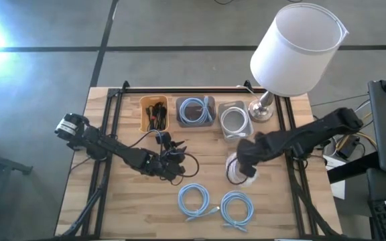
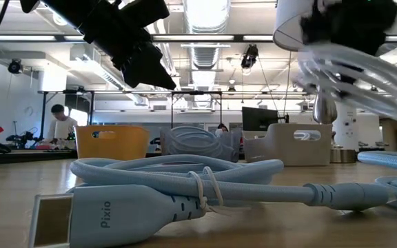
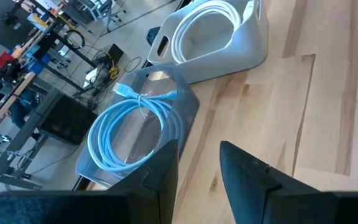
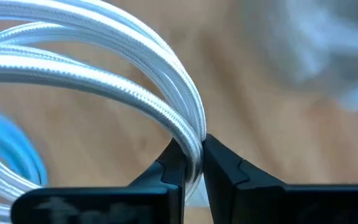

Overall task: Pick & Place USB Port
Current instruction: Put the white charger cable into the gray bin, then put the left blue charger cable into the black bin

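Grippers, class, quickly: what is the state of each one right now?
Left gripper: open, holding nothing.
Right gripper: shut on the white cable.

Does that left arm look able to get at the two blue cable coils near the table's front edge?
Probably yes: the left gripper hovers close behind the blue coils, with bare wood between them.

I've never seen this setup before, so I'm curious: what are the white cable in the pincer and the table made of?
The white cable, pinched by the right gripper, looks sheathed in woven fabric, probably braided nylon: a fine ribbed weave shows along its strands, with a matte sheen. The table looks like pale wooden planks, with visible grain, board seams and a smooth finish.
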Controlling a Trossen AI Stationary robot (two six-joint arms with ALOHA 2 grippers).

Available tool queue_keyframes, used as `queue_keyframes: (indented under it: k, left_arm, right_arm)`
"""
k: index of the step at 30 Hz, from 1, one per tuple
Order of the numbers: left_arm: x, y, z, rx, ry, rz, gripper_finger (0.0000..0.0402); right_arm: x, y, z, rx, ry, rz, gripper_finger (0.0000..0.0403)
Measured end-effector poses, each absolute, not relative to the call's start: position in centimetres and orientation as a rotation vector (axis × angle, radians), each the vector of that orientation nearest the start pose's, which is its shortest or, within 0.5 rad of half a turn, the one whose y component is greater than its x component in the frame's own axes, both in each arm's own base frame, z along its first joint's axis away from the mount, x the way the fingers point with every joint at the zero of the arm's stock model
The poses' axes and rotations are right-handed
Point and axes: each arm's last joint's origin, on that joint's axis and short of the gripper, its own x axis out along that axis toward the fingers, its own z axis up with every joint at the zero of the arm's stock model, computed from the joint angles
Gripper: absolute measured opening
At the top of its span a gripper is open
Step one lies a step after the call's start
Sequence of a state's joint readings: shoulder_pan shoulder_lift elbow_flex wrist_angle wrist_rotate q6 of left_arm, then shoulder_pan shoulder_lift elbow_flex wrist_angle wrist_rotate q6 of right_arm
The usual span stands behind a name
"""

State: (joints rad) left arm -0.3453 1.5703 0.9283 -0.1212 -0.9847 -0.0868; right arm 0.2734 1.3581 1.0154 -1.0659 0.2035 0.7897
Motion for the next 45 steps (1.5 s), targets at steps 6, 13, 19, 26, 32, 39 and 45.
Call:
queue_keyframes:
  k: [6, 13, 19, 26, 32, 39, 45]
  left_arm:
    - [30.3, -8.2, 21.1, 0.397, 0.583, 0.636, 0.0122]
    - [30.3, -8.2, 21.1, 0.397, 0.583, 0.636, 0.0122]
    - [30.3, -8.2, 21.1, 0.397, 0.583, 0.636, 0.0122]
    - [30.3, -8.2, 21.1, 0.397, 0.583, 0.636, 0.0122]
    - [30.3, -8.2, 21.1, 0.398, 0.585, 0.636, 0.0122]
    - [30.1, -8.1, 21.0, 0.41, 0.601, 0.635, 0.0122]
    - [30.1, -8.1, 20.9, 0.411, 0.602, 0.635, 0.0122]
  right_arm:
    - [22.7, 4.0, 29.0, 0.279, 1.043, -0.542, 0.003]
    - [23.9, 0.3, 31.5, 0.179, 0.937, -0.706, 0.0029]
    - [25.1, -4.1, 29.7, 0.221, 1.014, -0.87, 0.0029]
    - [26.1, -8.2, 26.7, 0.265, 1.127, -1.051, 0.0031]
    - [27.2, -9.9, 23.8, 0.26, 1.243, -1.1, 0.0061]
    - [27.5, -10.2, 21.9, 0.207, 1.372, -1.129, 0.0098]
    - [26.9, -10.1, 22.0, 0.222, 1.404, -1.171, 0.0122]
